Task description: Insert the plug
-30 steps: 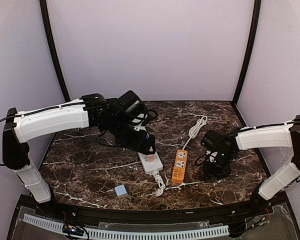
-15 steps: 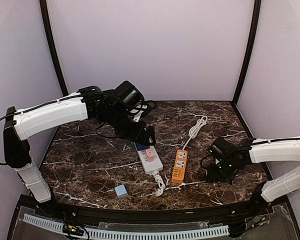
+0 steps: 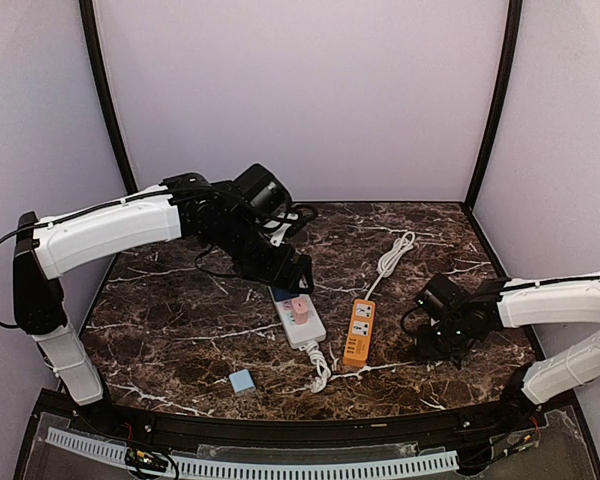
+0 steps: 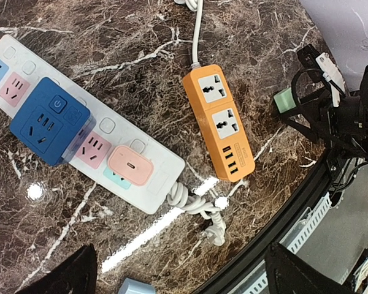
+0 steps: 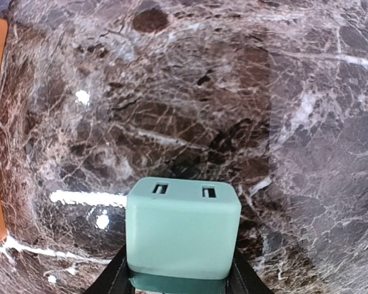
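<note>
A mint-green plug (image 5: 183, 229) with two USB slots sits between my right gripper's (image 5: 179, 273) black fingers (image 5: 118, 272), which press on both of its sides, low over the marble right of the orange power strip (image 3: 359, 331). From the left wrist the same green plug (image 4: 285, 101) shows at that gripper's tip. My left gripper (image 3: 295, 275) hangs open above the far end of the white power strip (image 3: 302, 330), nothing between its fingers (image 4: 67, 275). A blue adapter (image 4: 49, 119) and a pink plug (image 4: 130, 165) sit in the white strip (image 4: 156, 187).
A small light-blue plug (image 3: 242, 381) lies near the front edge. The white strip's coiled cord (image 3: 319, 365) lies between the two strips. The orange strip's white cable (image 3: 392, 255) runs toward the back. The table's black rim (image 4: 294, 208) is close by.
My right gripper has narrowed onto the green plug. The left arm has drawn back a little from the white strip, still open.
</note>
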{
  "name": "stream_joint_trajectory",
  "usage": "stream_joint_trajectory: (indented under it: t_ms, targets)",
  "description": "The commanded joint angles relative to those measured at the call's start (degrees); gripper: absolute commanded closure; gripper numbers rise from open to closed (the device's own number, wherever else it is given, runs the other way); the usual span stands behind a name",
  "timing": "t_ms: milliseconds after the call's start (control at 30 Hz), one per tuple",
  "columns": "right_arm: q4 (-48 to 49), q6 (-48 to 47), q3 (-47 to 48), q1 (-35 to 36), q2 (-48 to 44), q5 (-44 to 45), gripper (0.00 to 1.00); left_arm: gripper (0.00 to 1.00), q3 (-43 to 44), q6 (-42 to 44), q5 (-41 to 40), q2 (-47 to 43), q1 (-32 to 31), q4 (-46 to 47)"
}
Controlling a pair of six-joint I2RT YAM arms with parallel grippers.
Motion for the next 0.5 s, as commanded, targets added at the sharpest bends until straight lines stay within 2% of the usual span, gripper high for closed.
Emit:
stream_joint_trajectory:
  t_ms: [0, 200, 467]
  targets:
    - [2.4, 0.0, -2.0, 0.4, 2.5, -1.1, 0.67, 0.05, 0.2, 0.5, 1.4, -0.6, 0.5, -1.6]
    - [0.5, 0.1, 0.5, 0.5, 3.4, -1.2, 0.75, 0.05, -1.0, 0.5, 4.0, -1.4, 1.8, 0.0]
    - [-5.2, -0.2, 7.3, 0.7, 1.8, 1.3, 0.82, 0.05, -7.6, -2.1, 12.4, -5.3, 7.3, 8.9]
